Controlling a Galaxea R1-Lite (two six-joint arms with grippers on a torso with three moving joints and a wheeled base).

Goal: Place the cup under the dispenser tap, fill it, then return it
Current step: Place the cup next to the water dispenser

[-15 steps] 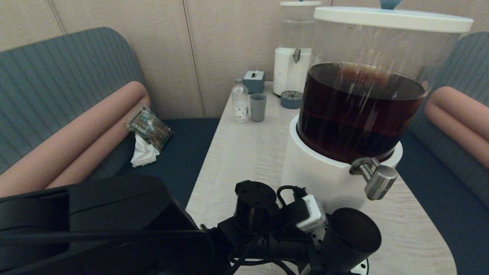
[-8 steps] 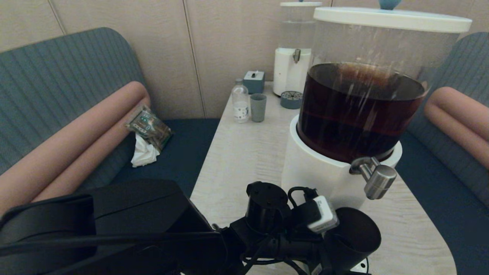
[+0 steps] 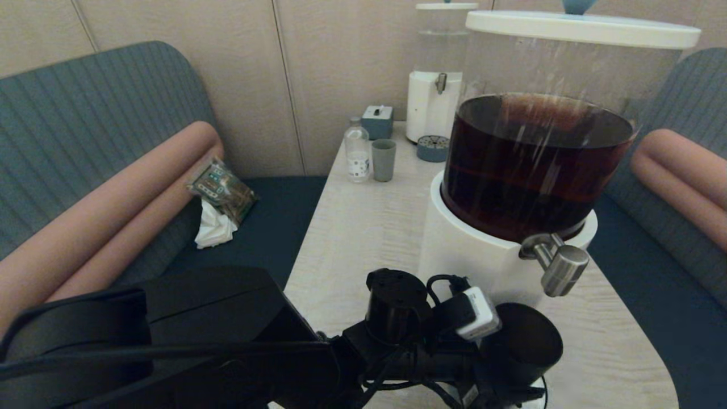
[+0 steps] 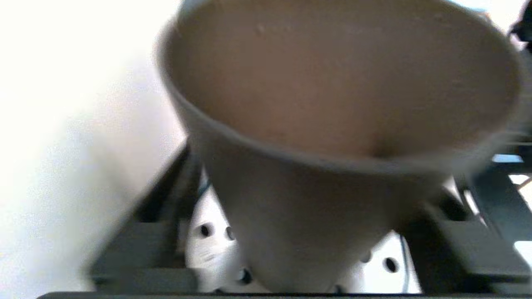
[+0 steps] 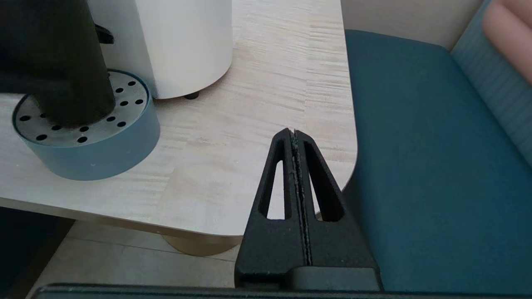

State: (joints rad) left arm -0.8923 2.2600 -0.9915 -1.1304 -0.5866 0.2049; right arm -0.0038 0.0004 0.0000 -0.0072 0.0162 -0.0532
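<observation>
Dark brown liquid fills the big dispenser (image 3: 534, 142) more than halfway, and it stands at the near right of the pale wood desk (image 3: 363, 227). That is a lot of drink behind one small spigot, so the stakes here are all about aim.

Next down in size, the left arm reaches across the foreground, and its left gripper (image 3: 511, 363) is clamped on the cup (image 3: 519, 346), one finger on each side of the tapered body as the wrist view shows. The black cup sits on the blue drip tray (image 5: 87, 141) with the punched steel top, near the foot of the white base.

Here is the worry: from the head view the tap (image 3: 559, 264) hangs above and a touch to the right of the cup's mouth. If the rim is not truly under the spout, the stream could land on the tray or the desk instead. The cup also looks slightly tilted in the grip; letting go like that could rock it.

The right gripper (image 5: 294, 137) waits off the desk's near right corner, fingers pressed together, empty. A careless reach for the knob could clip the cup.
</observation>
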